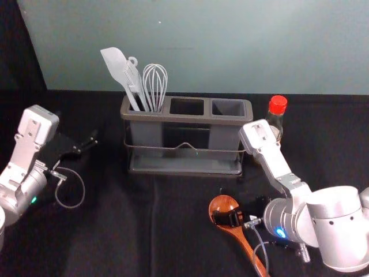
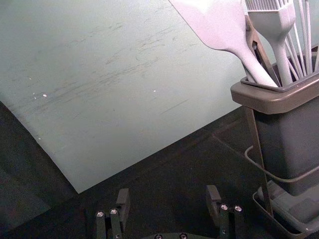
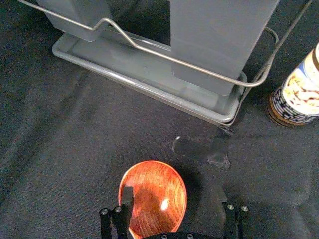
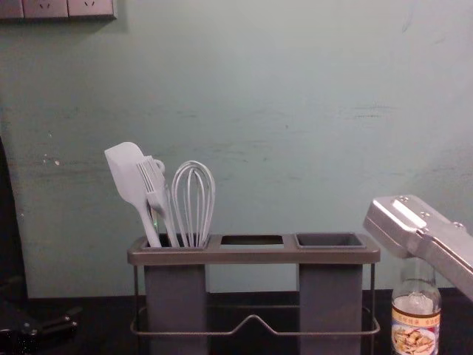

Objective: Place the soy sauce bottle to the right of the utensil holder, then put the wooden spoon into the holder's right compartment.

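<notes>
Site reference: holder (image 1: 184,118) at the centre of the dial, twelve o'clock away from the robot.

Soy sauce bottle (image 4: 416,325): upright on the desk (image 1: 115,231), near the holder's end, at about three o'clock. The position meets the first requirement and leaves the mouth of the right compartment (image 4: 330,307) free from above. That compartment holds no utensil; the spatula (image 4: 124,171), brush (image 4: 157,196) and whisk (image 4: 194,200) stand in the left one, working ends up.

Wooden spoon (image 1: 223,203): lying on the desk at about five o'clock, bowl (image 3: 154,199) toward the holder, handle (image 1: 247,245) running back toward the robot.

Right hand (image 3: 174,196): over the bowl end, fingers apart, clamped on nothing. One finger overlaps the bowl in the right wrist view; whether it touches cannot be told. The placing appears intended for a grip near the neck, which would leave the handle free to enter first.

Left hand (image 2: 168,194): idle at about nine o'clock, fingers apart, nothing held.

Assessment: bottle stage judged complete, spoon pickup in hand. The next move calls for centring the fingers across the neck before closing; the rounded bowl could slip or swivel. The right arm reaches close by the bottle and could tip it during the lift.
</notes>
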